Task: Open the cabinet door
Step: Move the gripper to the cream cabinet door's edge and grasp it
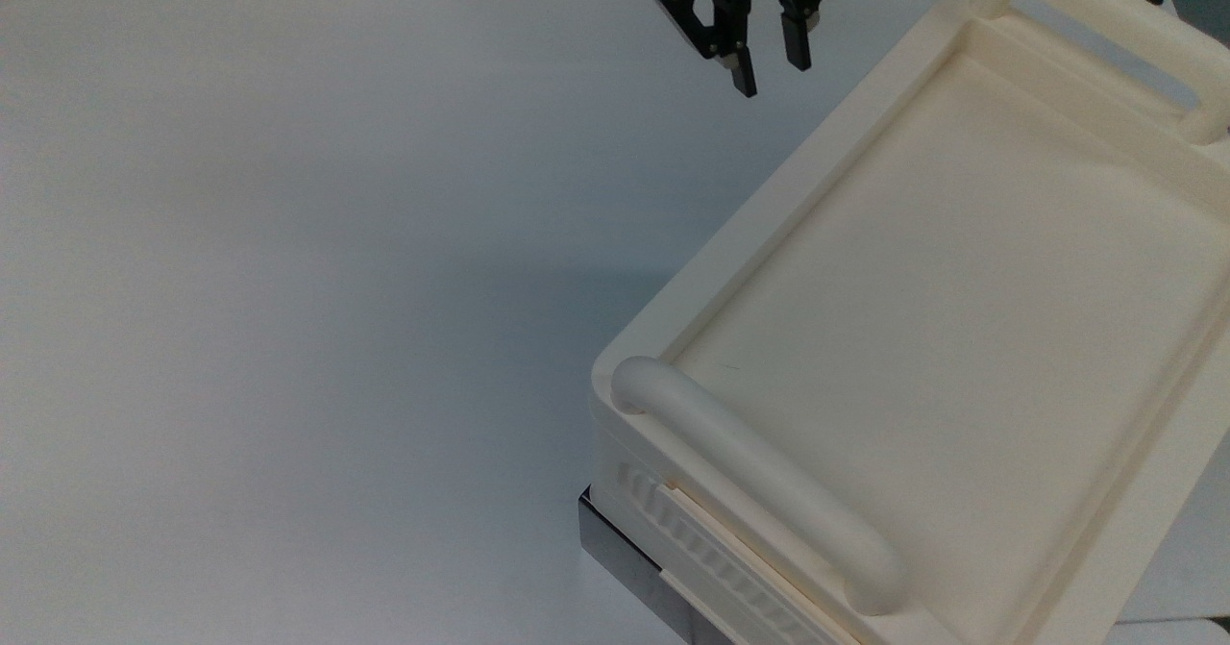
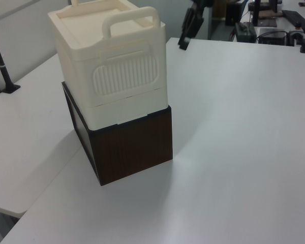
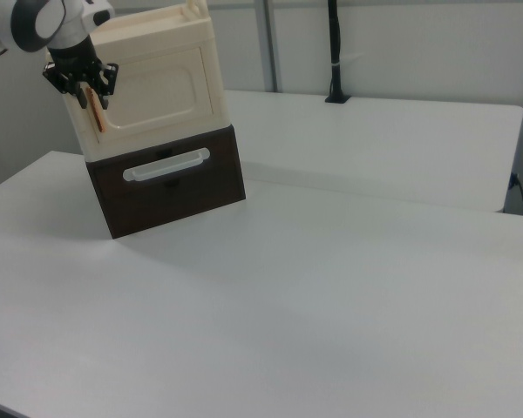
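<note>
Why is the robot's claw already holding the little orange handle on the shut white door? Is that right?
Not quite. In the right view the gripper is open and only near the orange handle, not holding it. The cabinet door is shut, as you said.

In the right view, the cabinet (image 3: 148, 83) sits on a drawer box (image 3: 170, 178) on the table (image 3: 331, 287).
</note>
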Controlling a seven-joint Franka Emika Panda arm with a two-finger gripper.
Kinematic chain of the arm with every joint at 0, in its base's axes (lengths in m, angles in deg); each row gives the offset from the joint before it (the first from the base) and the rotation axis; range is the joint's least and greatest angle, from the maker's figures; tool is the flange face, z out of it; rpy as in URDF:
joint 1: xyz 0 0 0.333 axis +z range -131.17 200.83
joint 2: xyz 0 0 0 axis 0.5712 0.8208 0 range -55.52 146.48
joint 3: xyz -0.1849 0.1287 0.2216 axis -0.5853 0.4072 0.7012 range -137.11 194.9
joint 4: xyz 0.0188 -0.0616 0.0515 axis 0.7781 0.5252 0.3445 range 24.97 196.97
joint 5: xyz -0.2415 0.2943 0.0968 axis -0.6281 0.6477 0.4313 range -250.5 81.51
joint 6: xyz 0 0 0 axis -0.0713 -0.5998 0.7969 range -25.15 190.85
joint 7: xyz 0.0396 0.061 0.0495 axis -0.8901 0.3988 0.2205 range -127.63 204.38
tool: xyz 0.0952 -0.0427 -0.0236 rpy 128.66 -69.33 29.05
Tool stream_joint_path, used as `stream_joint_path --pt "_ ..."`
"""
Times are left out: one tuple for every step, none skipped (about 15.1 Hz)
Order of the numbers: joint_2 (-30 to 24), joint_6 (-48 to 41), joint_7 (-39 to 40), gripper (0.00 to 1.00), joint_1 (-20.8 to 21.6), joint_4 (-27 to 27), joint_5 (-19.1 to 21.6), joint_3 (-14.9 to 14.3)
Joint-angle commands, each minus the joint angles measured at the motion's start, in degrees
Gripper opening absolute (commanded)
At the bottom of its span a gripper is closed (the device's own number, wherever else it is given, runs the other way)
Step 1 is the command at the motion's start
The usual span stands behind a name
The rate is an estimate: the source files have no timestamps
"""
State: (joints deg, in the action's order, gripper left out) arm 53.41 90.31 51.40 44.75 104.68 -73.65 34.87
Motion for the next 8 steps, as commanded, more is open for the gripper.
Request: stream_joint_path --pt "2.9 1.9 -1.0 0.42 1.9 -3.2 0.6 -0.3" --pt "3.5 2.0 -1.1 0.42 2.3 -3.9 0.5 -0.3" --pt "3.8 2.0 -1.1 0.42 2.3 -4.4 0.6 -0.3" --pt "4.0 2.2 -1.1 0.42 2.5 -4.6 0.5 -0.3" --pt "4.0 3.4 -1.1 0.42 2.6 -4.5 0.5 -0.3" --pt "4.1 4.8 -1.1 0.42 2.6 -4.3 0.5 -0.3" --pt "4.4 5.4 -1.1 0.42 2.6 -4.3 0.5 -0.3" --pt "4.9 5.9 -1.2 0.42 2.7 -4.5 0.5 -0.3"
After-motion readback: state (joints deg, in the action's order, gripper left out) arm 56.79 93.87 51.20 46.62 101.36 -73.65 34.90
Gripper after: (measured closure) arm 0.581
